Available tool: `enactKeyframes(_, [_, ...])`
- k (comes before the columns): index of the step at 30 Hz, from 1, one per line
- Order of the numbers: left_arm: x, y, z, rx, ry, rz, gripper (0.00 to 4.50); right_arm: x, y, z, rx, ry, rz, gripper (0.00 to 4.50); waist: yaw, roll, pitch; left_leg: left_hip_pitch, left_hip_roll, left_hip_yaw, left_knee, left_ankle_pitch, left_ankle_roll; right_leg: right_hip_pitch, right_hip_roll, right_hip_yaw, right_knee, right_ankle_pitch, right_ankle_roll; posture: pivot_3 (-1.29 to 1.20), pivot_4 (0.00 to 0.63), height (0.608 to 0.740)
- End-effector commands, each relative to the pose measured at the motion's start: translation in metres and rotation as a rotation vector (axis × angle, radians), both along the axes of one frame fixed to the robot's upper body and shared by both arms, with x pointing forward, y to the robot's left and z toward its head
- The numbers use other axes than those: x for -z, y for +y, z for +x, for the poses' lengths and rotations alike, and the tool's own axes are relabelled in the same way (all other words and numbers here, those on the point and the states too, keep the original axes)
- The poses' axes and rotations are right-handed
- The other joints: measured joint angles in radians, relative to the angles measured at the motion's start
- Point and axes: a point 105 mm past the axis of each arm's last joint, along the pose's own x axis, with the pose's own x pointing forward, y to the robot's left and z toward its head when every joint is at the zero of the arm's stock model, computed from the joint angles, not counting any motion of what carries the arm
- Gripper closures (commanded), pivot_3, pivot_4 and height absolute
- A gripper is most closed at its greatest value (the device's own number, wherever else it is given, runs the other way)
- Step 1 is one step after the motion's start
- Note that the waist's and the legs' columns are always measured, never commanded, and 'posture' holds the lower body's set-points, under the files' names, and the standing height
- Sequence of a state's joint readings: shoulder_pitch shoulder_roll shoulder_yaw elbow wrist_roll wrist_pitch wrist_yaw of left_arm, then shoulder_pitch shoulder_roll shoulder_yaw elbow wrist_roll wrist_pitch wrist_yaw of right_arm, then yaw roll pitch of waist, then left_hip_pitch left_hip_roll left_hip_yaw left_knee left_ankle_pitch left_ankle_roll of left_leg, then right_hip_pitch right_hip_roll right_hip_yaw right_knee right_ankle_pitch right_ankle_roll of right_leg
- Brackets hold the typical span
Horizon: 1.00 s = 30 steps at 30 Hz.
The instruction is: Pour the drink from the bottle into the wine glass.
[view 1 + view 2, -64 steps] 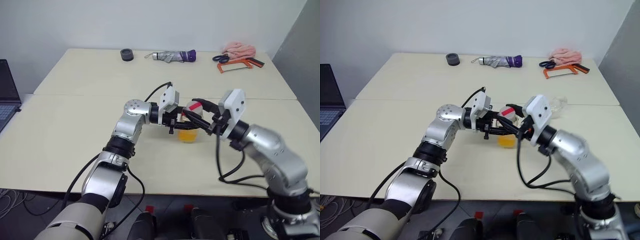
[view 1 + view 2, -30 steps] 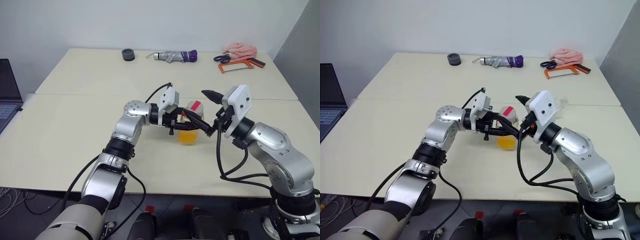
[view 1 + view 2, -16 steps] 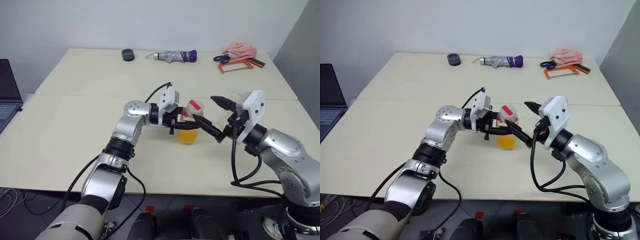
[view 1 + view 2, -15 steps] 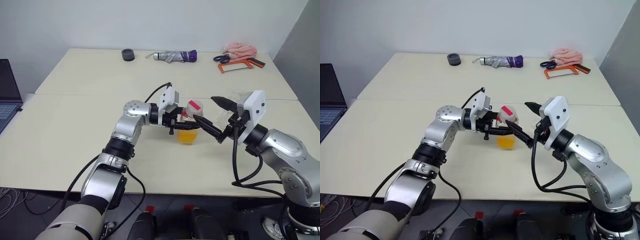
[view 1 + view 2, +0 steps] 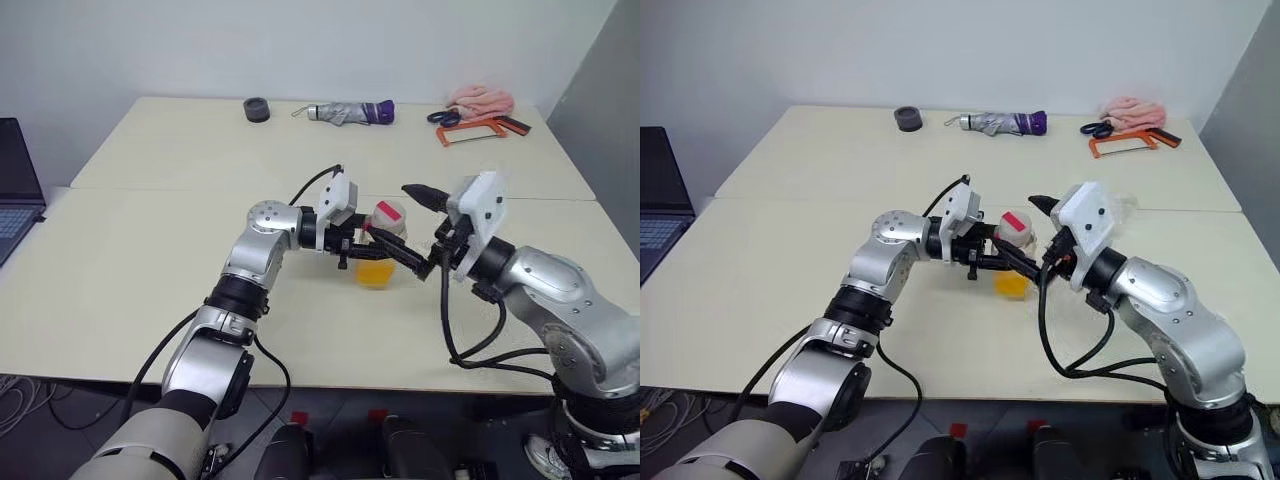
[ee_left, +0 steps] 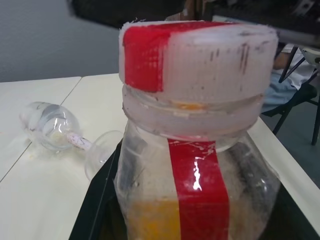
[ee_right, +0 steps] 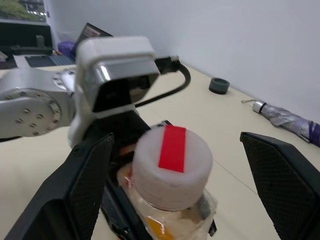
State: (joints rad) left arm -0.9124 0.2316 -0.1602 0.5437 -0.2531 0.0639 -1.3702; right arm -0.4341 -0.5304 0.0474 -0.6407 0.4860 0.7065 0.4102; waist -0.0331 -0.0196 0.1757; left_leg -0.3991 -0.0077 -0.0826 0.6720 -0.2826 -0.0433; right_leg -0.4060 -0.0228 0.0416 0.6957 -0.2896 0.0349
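The bottle (image 5: 378, 255) stands upright at the table's middle with its white-and-red cap (image 5: 388, 213) on. Orange drink (image 5: 1012, 285) fills its lower part. My left gripper (image 5: 372, 252) reaches in from the left, shut on the bottle's body; its black fingers (image 6: 100, 200) flank the bottle in the left wrist view. My right gripper (image 5: 410, 228) is open, one finger on each side of the cap (image 7: 173, 155), not touching it. The wine glass (image 6: 50, 125) lies on its side on the table beyond the bottle.
Along the table's far edge lie a black tape roll (image 5: 256, 108), a folded umbrella (image 5: 345, 112), scissors (image 5: 441, 116), an orange hacksaw (image 5: 478, 128) and a pink cloth (image 5: 480, 98). A laptop (image 5: 15, 185) sits off the left side.
My right gripper, still open, swung away to the right half a second ago and has come back around the cap. The left gripper and the bottle have stayed still.
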Motion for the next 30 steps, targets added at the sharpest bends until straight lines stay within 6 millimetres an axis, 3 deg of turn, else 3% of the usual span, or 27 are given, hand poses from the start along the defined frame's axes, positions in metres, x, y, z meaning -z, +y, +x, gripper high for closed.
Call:
enactKeyframes(1, [-0.017, -0.002, -0.002, 0.026, -0.056, -0.032, 2.74, -0.013, 0.000, -0.001, 0.013, -0.079, 0.009, 0.20, 0.000, 0.000, 0.000, 0.000, 0.000, 0.000, 0.000, 0.000, 0.000, 0.000, 0.000, 0.000, 0.000, 0.000, 0.000, 0.00, 0.150, 0.740])
enactKeyframes(30, [-0.016, -0.002, -0.004, 0.029, -0.050, -0.029, 2.74, -0.009, -0.019, -0.007, 0.047, -0.014, 0.070, 0.20, 0.000, 0.000, 0.000, 0.000, 0.000, 0.000, 0.000, 0.000, 0.000, 0.000, 0.000, 0.000, 0.000, 0.000, 0.000, 0.00, 0.150, 0.740])
